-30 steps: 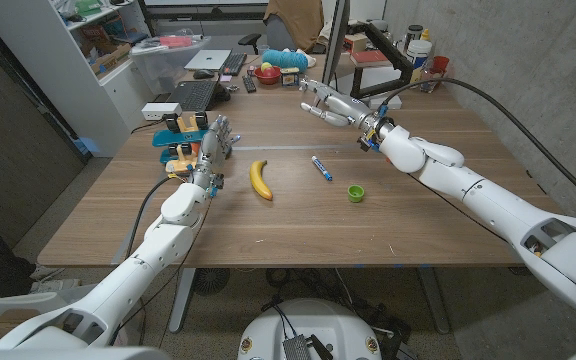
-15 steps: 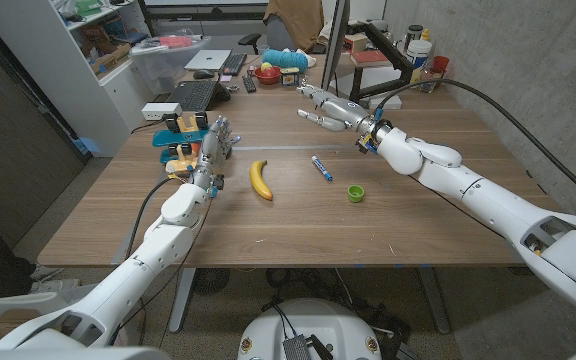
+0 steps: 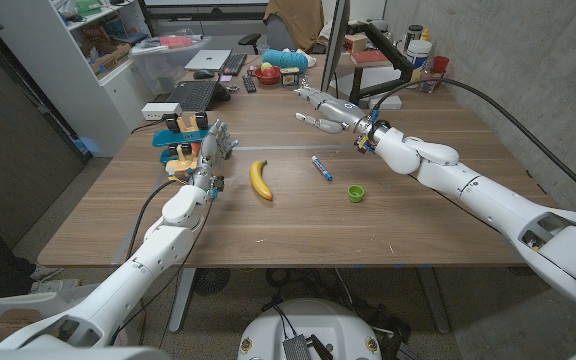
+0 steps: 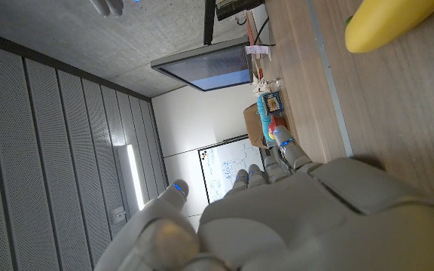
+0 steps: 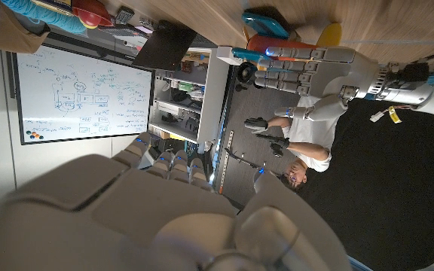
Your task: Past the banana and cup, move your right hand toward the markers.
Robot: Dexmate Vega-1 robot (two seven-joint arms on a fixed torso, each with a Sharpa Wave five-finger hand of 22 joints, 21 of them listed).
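Note:
A yellow banana (image 3: 260,180) lies mid-table, with its tip (image 4: 394,22) also caught by the left wrist view. Right of it lie a blue marker (image 3: 321,168) and a small green cup (image 3: 355,193). My right hand (image 3: 323,107) hovers over the far part of the table, beyond the marker, fingers stretched out and apart, holding nothing. Its palm (image 5: 164,218) shows in the right wrist view. My left hand (image 3: 213,145) stands upright left of the banana, fingers apart and empty; its palm (image 4: 277,218) shows in its own wrist view.
Orange and blue objects (image 3: 181,140) sit just left of my left hand. At the far end are a laptop (image 3: 194,94), a keyboard (image 3: 233,64) and a red bowl (image 3: 267,74). In the right wrist view a person (image 5: 296,143) stands behind the robot.
My right hand has drifted a little to the left over the far table and its fingers have stayed open. The left hand, banana, marker and cup have not moved.

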